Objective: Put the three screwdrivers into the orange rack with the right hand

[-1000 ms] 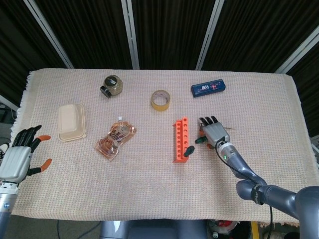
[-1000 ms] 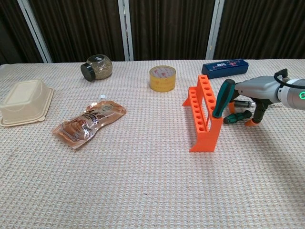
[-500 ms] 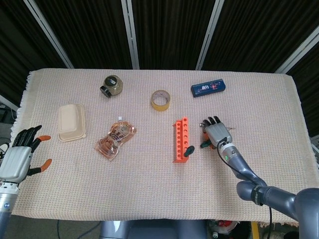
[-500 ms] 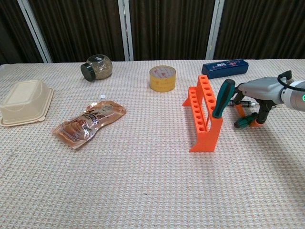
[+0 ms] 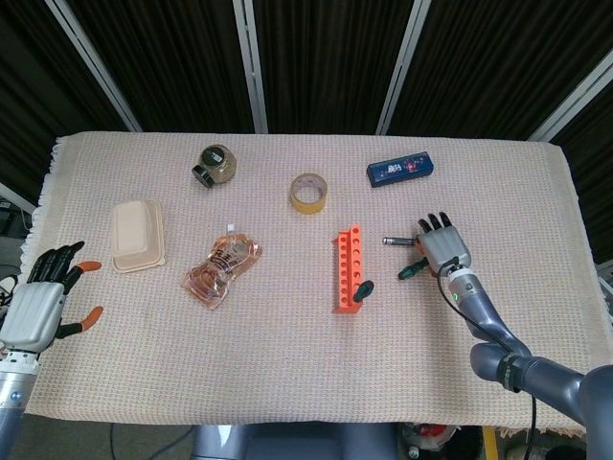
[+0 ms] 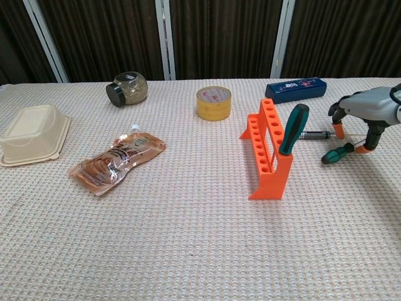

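the right hand (image 6: 369, 118) is touching the small screwdriver (image 6: 337, 152) at its far end only — it is risking slipping and rolling away from the orange rack (image 6: 268, 147).

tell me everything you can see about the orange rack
The orange rack looks like moulded plastic: a long narrow top bar with a row of round holes, raised on angled legs. It stands upright on the woven table cloth, right of centre. One green-handled screwdriver sits tilted in its near-end hole; the other holes look empty.
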You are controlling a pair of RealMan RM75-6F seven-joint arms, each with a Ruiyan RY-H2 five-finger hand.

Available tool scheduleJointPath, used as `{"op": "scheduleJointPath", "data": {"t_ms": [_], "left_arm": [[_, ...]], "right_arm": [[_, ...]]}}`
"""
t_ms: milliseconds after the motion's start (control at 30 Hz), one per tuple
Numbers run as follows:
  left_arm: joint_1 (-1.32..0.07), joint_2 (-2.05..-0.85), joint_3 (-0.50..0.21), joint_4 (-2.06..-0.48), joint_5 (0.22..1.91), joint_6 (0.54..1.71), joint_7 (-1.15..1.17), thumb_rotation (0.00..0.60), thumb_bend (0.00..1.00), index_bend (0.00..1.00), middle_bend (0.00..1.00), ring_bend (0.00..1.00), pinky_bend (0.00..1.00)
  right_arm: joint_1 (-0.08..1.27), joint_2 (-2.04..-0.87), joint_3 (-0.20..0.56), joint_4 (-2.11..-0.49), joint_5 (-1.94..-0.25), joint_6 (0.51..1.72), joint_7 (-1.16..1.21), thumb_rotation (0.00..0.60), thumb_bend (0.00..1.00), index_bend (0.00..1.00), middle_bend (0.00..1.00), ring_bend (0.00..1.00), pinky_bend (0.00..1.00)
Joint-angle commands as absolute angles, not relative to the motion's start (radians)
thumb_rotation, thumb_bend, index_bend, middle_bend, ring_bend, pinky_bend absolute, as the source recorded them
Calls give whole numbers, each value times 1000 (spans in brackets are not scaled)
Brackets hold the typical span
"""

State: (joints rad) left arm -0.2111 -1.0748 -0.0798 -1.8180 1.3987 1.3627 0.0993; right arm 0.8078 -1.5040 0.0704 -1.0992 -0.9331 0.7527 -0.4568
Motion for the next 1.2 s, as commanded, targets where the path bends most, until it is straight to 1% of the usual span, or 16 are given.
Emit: {"op": "scheduleJointPath", "data": {"t_ms": [33,100,167,400,600,767,1200], "left_arm": [[-212,-1074,-79,-1821,1401,1363,102,600,271,257,23,7,0],[-211,-1071,-79,-1825,1403,1366,105,600,270,258,23,7,0],[-210,-1068,-78,-1827,1403,1367,107,600,271,258,23,8,0],[-207,-1064,-77,-1830,1401,1369,104,600,272,257,23,7,0],[-208,-1065,-74,-1826,1403,1363,96,600,273,258,22,7,0],[-209,-1064,-73,-1820,1400,1357,88,600,274,257,22,6,0],[-211,-1066,-72,-1810,1397,1349,77,600,274,257,22,6,0]], "right_arm": [[804,-1515,64,-1092,-936,761,-468,600,216,350,104,0,0],[799,-1527,57,-1089,-955,775,-478,600,215,319,103,0,0],[797,-1531,53,-1090,-975,790,-484,600,215,315,103,0,0],[777,-1549,31,-1098,-1060,881,-529,600,213,409,103,0,0],[761,-1565,17,-1113,-1101,938,-588,600,212,430,103,0,0],[752,-1571,16,-1133,-1109,948,-616,600,210,435,103,0,0],[739,-1578,27,-1136,-1102,924,-632,600,210,464,103,0,0]]}}
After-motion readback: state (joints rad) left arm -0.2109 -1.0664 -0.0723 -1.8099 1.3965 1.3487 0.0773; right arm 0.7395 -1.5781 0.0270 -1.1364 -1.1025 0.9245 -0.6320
